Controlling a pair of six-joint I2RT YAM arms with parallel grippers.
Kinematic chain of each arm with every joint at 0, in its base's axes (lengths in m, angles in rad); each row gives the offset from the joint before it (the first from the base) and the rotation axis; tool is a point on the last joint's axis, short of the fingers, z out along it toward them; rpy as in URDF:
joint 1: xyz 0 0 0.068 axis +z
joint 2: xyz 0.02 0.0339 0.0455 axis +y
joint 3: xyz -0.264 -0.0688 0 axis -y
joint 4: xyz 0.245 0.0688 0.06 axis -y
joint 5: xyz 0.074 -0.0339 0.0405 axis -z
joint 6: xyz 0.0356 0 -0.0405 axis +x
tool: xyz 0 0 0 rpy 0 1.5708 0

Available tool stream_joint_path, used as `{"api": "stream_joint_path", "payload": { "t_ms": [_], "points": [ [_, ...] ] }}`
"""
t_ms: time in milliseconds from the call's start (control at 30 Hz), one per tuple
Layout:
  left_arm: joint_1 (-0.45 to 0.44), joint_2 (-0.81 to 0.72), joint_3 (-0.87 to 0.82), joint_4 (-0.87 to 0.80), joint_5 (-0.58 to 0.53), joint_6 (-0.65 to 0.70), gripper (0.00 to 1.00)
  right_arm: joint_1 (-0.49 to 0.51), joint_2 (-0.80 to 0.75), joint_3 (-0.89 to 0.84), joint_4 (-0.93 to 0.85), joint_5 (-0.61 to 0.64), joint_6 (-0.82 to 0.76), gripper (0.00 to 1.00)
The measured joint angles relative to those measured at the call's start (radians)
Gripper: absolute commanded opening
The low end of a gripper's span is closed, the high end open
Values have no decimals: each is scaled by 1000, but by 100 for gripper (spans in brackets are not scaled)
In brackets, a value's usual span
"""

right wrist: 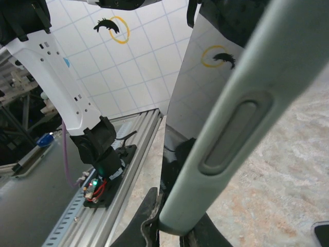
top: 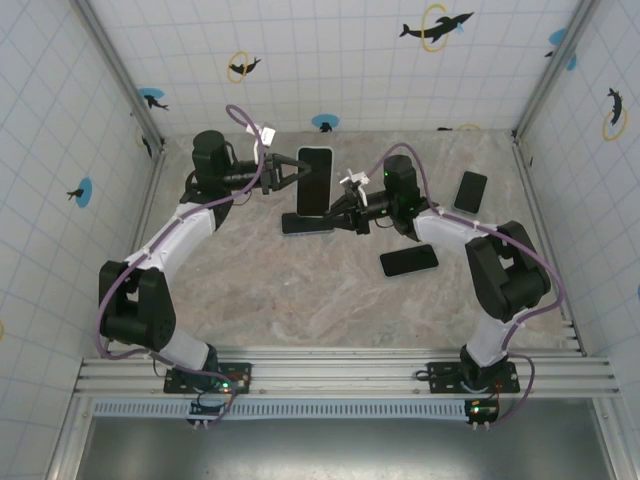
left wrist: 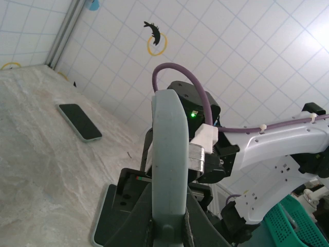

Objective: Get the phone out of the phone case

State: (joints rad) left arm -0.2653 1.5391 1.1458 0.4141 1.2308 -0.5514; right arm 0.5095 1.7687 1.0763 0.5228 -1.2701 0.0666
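Observation:
A phone (top: 315,182) with a black screen sits in a grey-blue phone case (left wrist: 169,154) and hangs above the table's far middle. My left gripper (top: 293,170) is shut on the case's left long edge; its fingers (left wrist: 154,231) pinch the case edge. My right gripper (top: 333,212) is shut on the lower end. From the right wrist, the case's side with its long button (right wrist: 229,136) runs up from my shut right gripper (right wrist: 177,231), and the glossy screen (right wrist: 205,92) shows beside it.
Another phone (top: 305,225) lies flat on the table right under the held one, also seen as a dark slab (left wrist: 110,216). Two more phones lie at the right (top: 408,261) and far right (top: 470,191). Tiled walls close three sides.

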Motion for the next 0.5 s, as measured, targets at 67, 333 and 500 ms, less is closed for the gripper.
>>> {"api": "stream_joint_path", "payload": {
  "t_ms": [67, 333, 500],
  "points": [
    [0, 1, -1, 10, 1, -15, 0, 0, 0, 0, -1, 1, -12, 5],
    [-2, 18, -19, 48, 9, -87, 0, 5, -24, 0, -135, 68, -199, 1],
    [-10, 16, -20, 54, -12, -98, 0, 2, -39, 2, -182, 109, -278, 0]
  ]
}}
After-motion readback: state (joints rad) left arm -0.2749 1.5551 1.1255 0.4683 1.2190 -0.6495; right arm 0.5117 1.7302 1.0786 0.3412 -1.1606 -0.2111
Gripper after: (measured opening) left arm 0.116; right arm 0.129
